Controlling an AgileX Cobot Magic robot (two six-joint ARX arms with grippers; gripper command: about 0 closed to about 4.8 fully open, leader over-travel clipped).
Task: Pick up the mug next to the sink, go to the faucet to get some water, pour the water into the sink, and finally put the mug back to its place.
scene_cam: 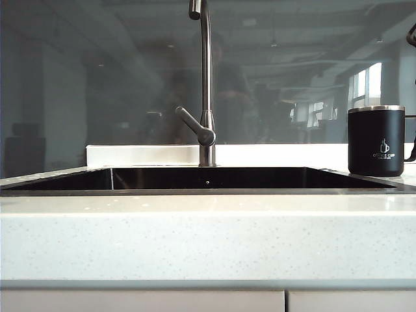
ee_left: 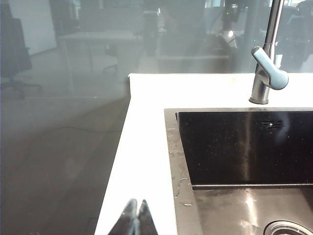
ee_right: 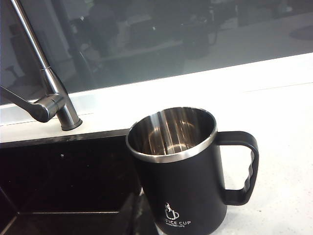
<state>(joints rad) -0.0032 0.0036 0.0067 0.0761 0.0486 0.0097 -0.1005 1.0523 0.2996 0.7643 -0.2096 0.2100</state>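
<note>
I see the speckled white countertop [scene_cam: 195,240] filling the lower frame beneath a glass wall [scene_cam: 97,78]. The left gripper [ee_left: 135,218] is closed and empty above the counter at the sink [ee_left: 172,147]'s left. The right gripper, out of view, is closed near the mug [scene_cam: 376,141] at right.

The speckled white stone countertop [scene_cam: 195,240] fills the lower half of the exterior view, with pale cabinet fronts [scene_cam: 143,301] under its edge at 6 o'clock, split by a narrow seam toward 5 o'clock. Behind it, from 9 through 12 to 3 o'clock, a dark glass wall [scene_cam: 97,78] carries dim reflections of a room, with bright windows [scene_cam: 367,84] at 3 o'clock. In the left wrist view the glass shows a reflected table [ee_left: 95,41] at 11 o'clock and an office chair [ee_left: 14,54] at 10 o'clock.
</note>
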